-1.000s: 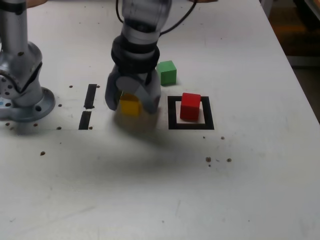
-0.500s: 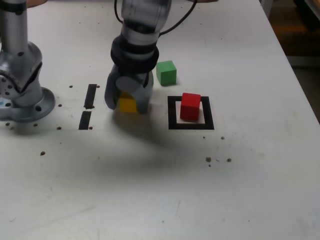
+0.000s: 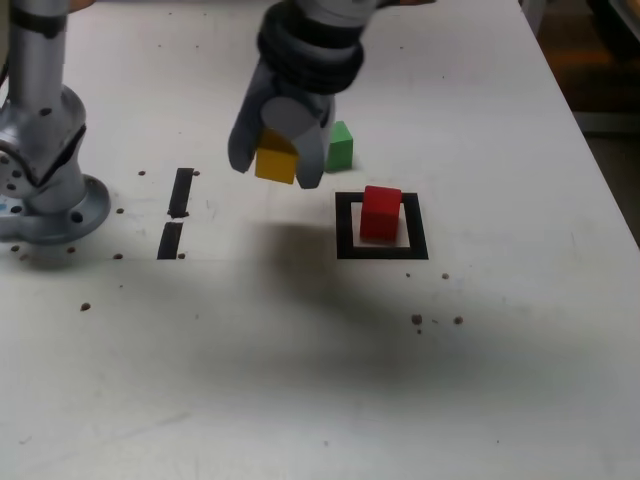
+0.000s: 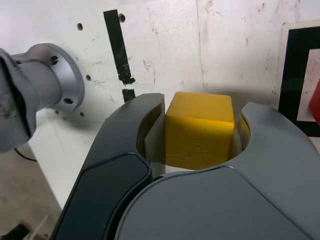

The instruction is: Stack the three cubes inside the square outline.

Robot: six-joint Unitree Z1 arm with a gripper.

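The pincer (image 3: 283,172) is pinching the yellow cube (image 3: 276,158) between its two fingers, and the cube hangs above the white surface (image 3: 330,400) with a soft shadow (image 3: 300,262) below it. In the wrist view the cube sits between the curved fingertips (image 4: 152,117), its top and one side face showing. In the exterior view, the green cube (image 3: 340,147) lies just beyond the pincer, partly hidden by the finger on the exterior view's right. Further toward the exterior view's right, the red cube (image 3: 380,214) rests inside the black square outline (image 3: 421,226), on the bare white patch that the tape encloses; only a sliver of it shows at the edge of the wrist view. Toward the exterior view's left, two short black tape strips (image 3: 181,192) lie nearly end to end on the surface. Beyond them, near that view's edge, stands the grey round base (image 3: 75,215) of the arm, with small dark holes scattered around it.
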